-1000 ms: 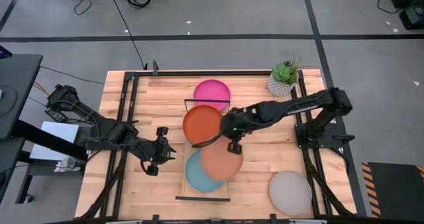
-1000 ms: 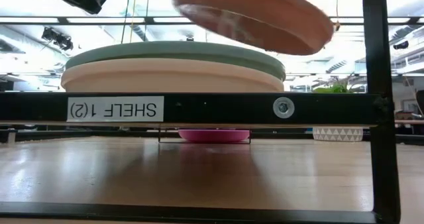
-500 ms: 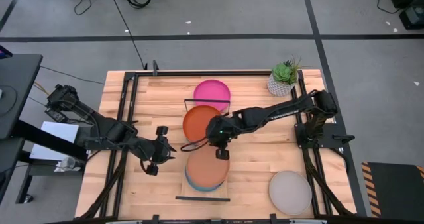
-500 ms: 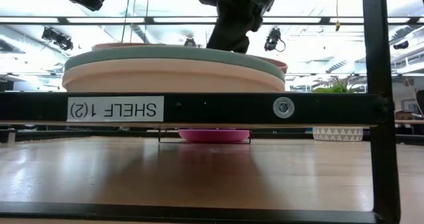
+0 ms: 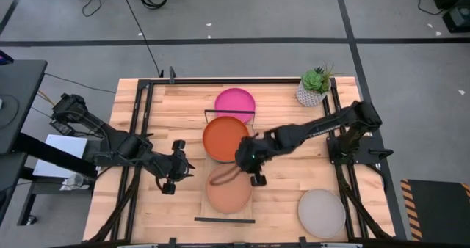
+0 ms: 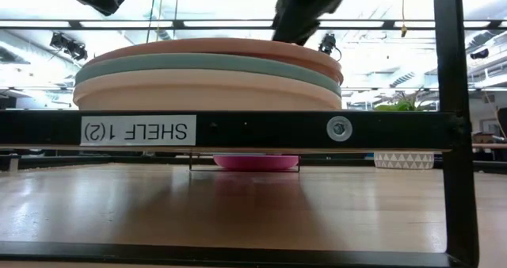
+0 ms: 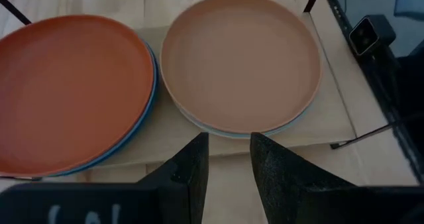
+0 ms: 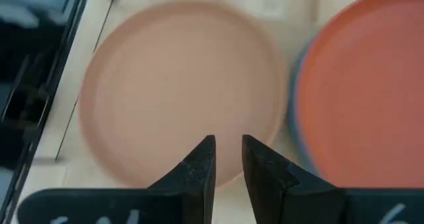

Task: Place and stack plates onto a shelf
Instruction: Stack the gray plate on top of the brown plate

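The terracotta-peach plate lies flat on top of the stack at the shelf's near end. In the low view this plate rests on a grey-green plate, which rests on a cream-pink plate. The orange-red plate lies on a blue one at the far end of the shelf. The magenta plate lies on the tabletop beyond the shelf's far end. The grey plate lies on the tabletop. My right gripper hovers by the peach plate's right rim, narrowly open. My left gripper waits left of the shelf, open.
A white pot with a green plant stands at the table's far right corner. Black frame rails run along the table's left and right sides. The shelf's near rail carries a label. Bare tabletop lies between the shelf and the grey plate.
My right gripper carried the terracotta-peach plate from above the shelf's right side toward the near end and lowered it flat onto the stack, covering the plate beneath. The gripper then opened narrowly at the plate's rim.
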`<control>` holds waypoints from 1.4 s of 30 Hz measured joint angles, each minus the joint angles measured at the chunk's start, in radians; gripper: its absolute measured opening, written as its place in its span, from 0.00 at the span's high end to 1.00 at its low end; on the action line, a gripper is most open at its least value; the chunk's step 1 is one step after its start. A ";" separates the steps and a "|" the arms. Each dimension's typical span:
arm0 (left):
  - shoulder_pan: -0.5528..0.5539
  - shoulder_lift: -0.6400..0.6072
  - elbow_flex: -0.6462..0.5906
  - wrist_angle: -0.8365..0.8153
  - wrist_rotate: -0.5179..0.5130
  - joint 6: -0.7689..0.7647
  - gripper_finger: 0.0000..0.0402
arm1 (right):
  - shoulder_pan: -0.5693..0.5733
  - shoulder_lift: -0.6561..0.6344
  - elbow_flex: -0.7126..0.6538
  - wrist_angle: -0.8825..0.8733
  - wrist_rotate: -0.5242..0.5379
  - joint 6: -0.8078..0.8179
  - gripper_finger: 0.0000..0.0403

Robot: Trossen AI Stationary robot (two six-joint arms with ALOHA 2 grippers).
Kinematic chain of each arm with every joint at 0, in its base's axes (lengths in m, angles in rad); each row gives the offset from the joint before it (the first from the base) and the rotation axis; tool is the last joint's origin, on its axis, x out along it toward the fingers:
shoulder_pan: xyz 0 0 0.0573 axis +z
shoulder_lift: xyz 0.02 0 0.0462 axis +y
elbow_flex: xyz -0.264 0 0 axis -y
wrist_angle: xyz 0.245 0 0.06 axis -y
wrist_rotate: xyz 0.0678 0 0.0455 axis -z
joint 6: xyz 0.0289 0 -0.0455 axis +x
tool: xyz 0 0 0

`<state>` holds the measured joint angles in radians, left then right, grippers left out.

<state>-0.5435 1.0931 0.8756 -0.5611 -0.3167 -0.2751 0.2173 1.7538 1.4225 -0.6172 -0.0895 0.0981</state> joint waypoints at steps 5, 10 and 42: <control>-0.015 0.003 -0.063 0.053 0.004 -0.007 0.71 | 0.106 0.005 -0.055 0.051 0.094 0.026 0.80; -0.017 0.003 -0.119 0.109 0.005 -0.028 0.71 | 0.187 0.005 -0.142 0.170 0.221 0.030 0.80; -0.015 0.002 -0.130 0.211 0.007 0.053 0.71 | 0.399 -0.070 -0.247 -0.381 -0.007 0.404 0.67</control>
<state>-0.5589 1.0950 0.7460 -0.3499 -0.3096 -0.2223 0.6163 1.6842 1.1755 -0.9981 -0.0965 0.5025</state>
